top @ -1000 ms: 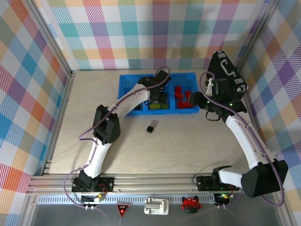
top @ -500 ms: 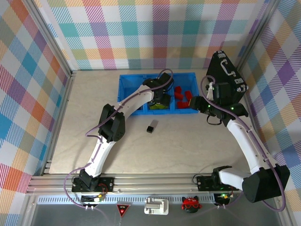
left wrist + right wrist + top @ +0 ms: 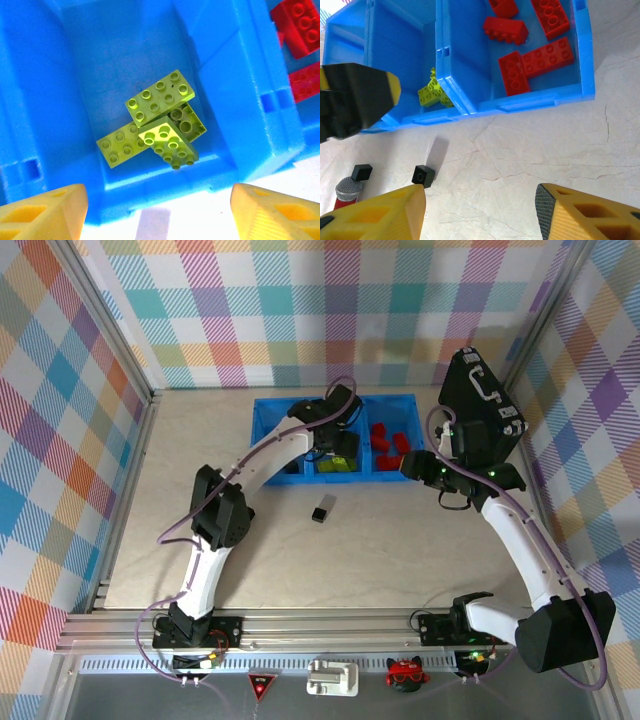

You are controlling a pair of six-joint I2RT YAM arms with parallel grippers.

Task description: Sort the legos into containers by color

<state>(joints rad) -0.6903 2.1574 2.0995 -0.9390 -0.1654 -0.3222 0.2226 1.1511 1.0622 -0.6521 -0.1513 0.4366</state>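
The three joined blue containers (image 3: 268, 410) stand at the back of the table. My left gripper (image 3: 343, 448) hangs over the middle one, open with nothing between its yellow fingers (image 3: 42, 212). Below it several lime green legos (image 3: 157, 100) lie piled in that bin (image 3: 250, 100). Red legos (image 3: 385, 438) lie in the right bin, and several show in the right wrist view (image 3: 535, 57). A black lego (image 3: 322, 508) sits on the table in front of the bins (image 3: 423, 176). My right gripper (image 3: 410, 466) hovers open just right of the bins, over bare table (image 3: 480, 215).
A black hard case (image 3: 482, 400) stands at the back right behind the right arm. Left of the black lego in the right wrist view lie a second small black block (image 3: 361, 172) and a red cylinder with a mesh tip (image 3: 345, 194). Plaid walls enclose the table.
The left gripper's jaws have widened over the middle bin and its wrist has shifted slightly. The right gripper has drifted a little toward the front of the table. The black lego has not moved.
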